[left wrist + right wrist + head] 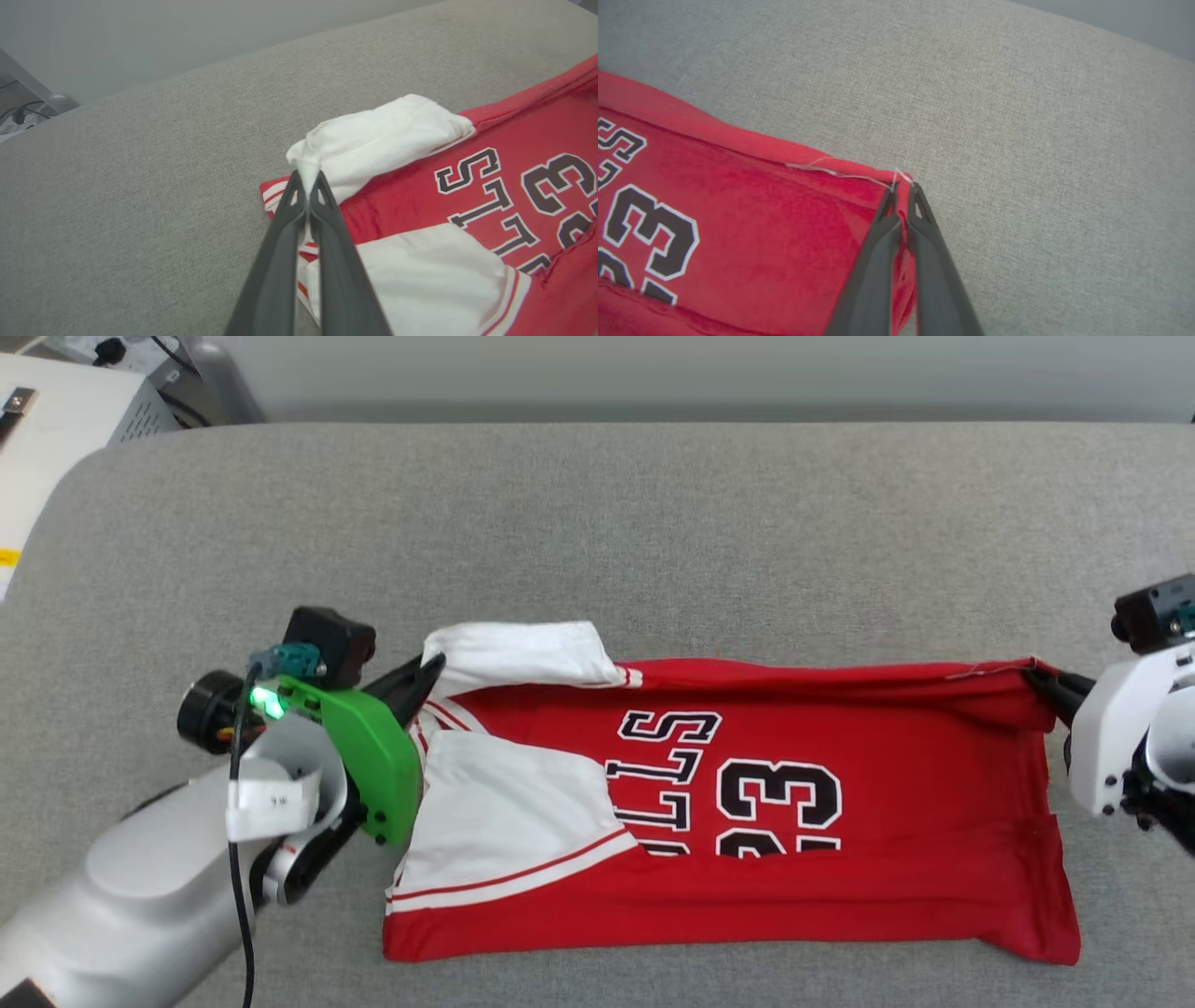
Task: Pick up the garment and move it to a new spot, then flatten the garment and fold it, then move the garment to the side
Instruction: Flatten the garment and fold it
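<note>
Silver forearm (140,887), green wrist plate (378,761), black cable (245,933), dark fingers (278,261)

Grey woven fabric surface (653,523), far-left corner rounded. White vented equipment case (65,420) beyond that corner, off the surface, black cables (173,355) just behind it. Pale grey strip (653,373), wall or floor unclear, along the surface's far edge.

Shirt (840,896) lay sideways on the table (653,523).
Its sleeves lay at the left, its hem at the right; the left gripper (431,667) sat on the far sleeve's corner, the right gripper (1034,678) on the far hem corner.
</note>
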Robot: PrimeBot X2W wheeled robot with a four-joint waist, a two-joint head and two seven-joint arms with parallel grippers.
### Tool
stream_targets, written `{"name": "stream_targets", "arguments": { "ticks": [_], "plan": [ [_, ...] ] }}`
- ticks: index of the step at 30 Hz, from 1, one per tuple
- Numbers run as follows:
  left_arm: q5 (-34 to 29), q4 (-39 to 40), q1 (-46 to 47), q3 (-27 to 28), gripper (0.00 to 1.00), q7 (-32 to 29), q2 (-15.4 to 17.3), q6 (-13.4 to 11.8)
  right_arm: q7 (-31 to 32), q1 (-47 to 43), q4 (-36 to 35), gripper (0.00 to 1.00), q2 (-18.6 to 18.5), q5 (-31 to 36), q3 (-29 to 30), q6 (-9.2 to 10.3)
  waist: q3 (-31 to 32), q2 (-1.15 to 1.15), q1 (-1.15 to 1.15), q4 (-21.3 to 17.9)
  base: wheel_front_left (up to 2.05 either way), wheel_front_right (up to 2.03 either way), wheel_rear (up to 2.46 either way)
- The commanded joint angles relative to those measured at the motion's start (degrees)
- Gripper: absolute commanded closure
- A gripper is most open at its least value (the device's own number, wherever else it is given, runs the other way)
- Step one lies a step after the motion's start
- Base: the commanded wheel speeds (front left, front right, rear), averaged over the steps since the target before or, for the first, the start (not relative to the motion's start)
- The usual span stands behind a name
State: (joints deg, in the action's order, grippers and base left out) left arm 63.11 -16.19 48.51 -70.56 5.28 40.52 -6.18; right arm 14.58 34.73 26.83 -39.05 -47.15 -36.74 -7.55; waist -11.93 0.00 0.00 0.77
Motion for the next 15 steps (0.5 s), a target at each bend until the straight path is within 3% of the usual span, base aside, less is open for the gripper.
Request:
{"name": "stream_targets", "arguments": {
  "ticks": [1,9,15],
  "plan": [
    [0.57,0.91,-2.18,-0.18,1.0,0.57,0.65,-0.97,-0.95,-2.09,-0.62,1.0,-0.36,-0.35,0.3,0.06,2.55,0.0,0.0,-0.04,0.0,0.0,0.0],
    [2.51,6.97,-11.74,-1.03,1.0,2.37,2.29,-5.14,-4.38,-14.46,-4.91,1.0,-1.43,-0.07,4.47,0.06,6.03,0.0,0.0,0.91,0.0,0.0,0.0],
    [3.86,8.67,-16.91,-1.42,1.0,3.1,3.0,-6.75,-4.31,-22.92,-8.88,1.0,-0.38,1.16,8.36,0.06,6.89,0.0,0.0,1.0,0.0,0.0,0.0]
  ]
}}
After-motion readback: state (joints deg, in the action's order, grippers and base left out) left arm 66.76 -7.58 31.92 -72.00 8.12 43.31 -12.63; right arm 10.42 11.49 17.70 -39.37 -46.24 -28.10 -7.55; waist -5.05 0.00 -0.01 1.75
